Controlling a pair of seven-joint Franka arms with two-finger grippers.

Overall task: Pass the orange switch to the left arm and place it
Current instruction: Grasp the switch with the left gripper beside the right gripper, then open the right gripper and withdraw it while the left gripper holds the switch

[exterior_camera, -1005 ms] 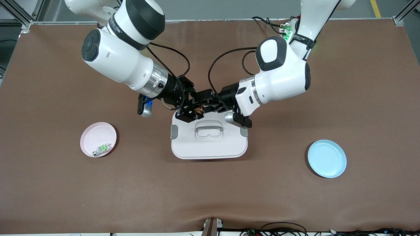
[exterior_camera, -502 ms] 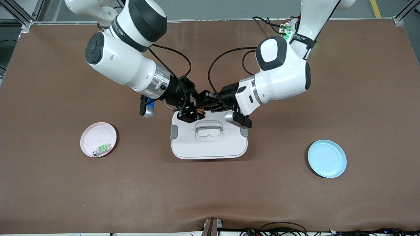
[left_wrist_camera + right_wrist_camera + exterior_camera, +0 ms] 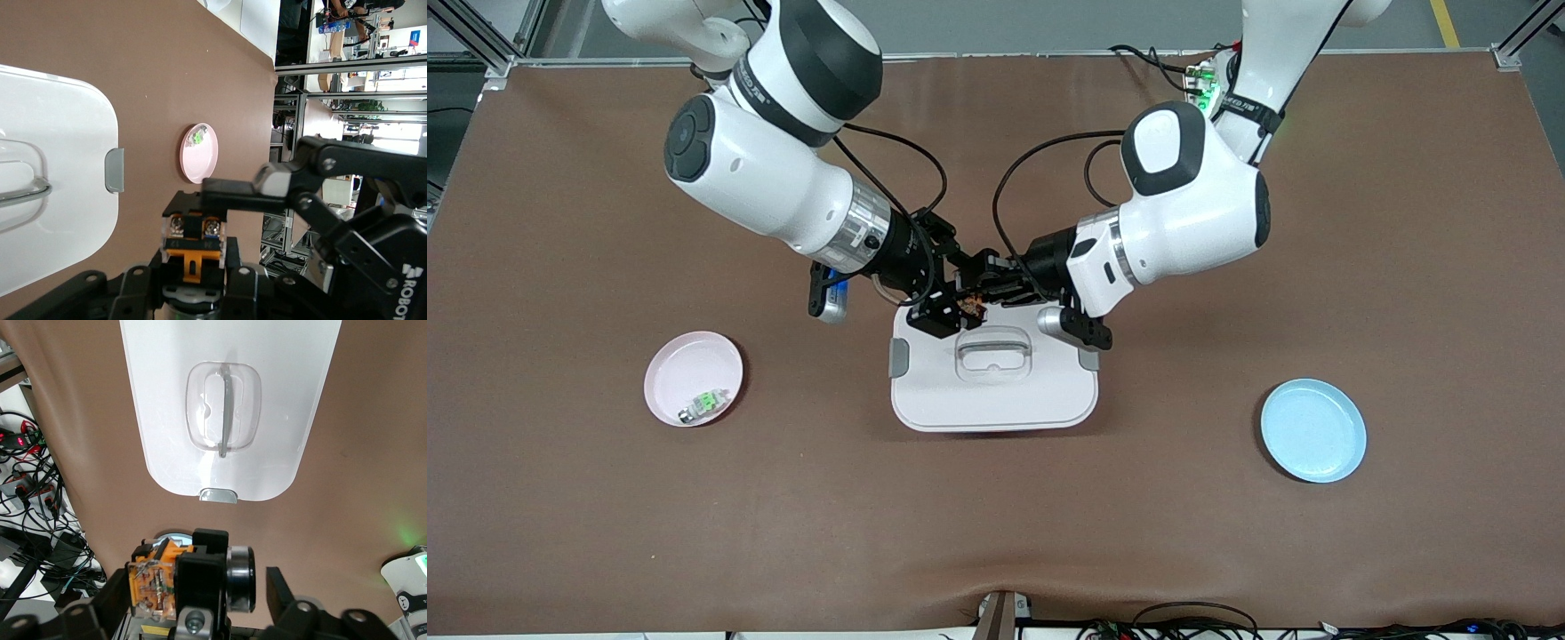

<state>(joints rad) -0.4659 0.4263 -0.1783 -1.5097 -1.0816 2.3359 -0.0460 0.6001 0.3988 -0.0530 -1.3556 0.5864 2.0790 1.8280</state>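
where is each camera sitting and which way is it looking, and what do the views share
Front view: high across the table, facing both arms; right tool and left tool meet at the orange switch over the white box.
Left wrist view: on the left wrist, looking past its tool, shut on the switch, toward the pink plate.
Right wrist view: on the right wrist, looking past its open tool down at the box.
Shared: all show the switch and box.

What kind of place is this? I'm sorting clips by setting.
Probably a robotics lab: two arms meet over a white box on a brown-covered table, with aluminium framing and loose cables around it.
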